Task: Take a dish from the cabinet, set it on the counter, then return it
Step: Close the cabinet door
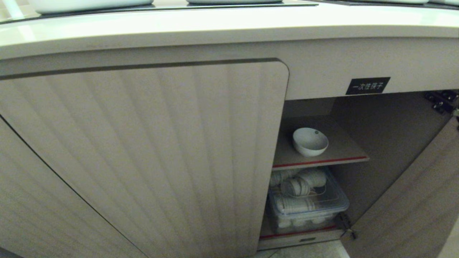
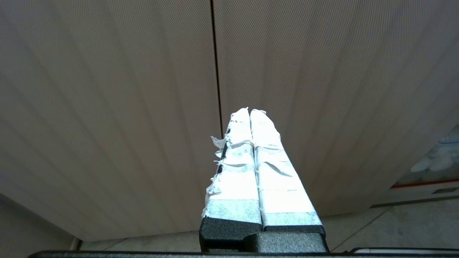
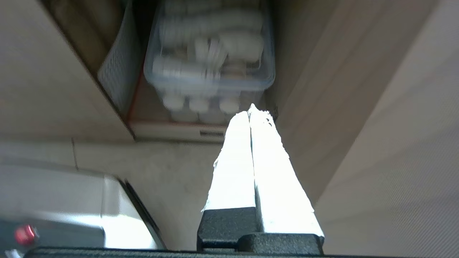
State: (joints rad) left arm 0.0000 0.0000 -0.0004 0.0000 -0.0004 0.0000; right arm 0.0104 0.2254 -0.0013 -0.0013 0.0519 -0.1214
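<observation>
The dish (image 1: 310,141), a small white bowl, sits on the upper red-edged shelf (image 1: 340,157) of the open cabinet (image 1: 391,143). Above it runs the cream counter (image 1: 229,27). Neither arm shows in the head view. My right gripper (image 3: 250,111) is shut and empty, low near the floor in front of the cabinet's lower shelf, pointing at a clear plastic box (image 3: 209,71). My left gripper (image 2: 249,111) is shut and empty, facing the ribbed closed door (image 2: 107,107).
A clear lidded box of white crockery (image 1: 308,204) fills the lower shelf. The right door (image 1: 412,200) stands swung open; the left ribbed door (image 1: 143,154) is closed. A black label (image 1: 367,86) sits above the opening. White pots (image 1: 89,4) stand on the counter.
</observation>
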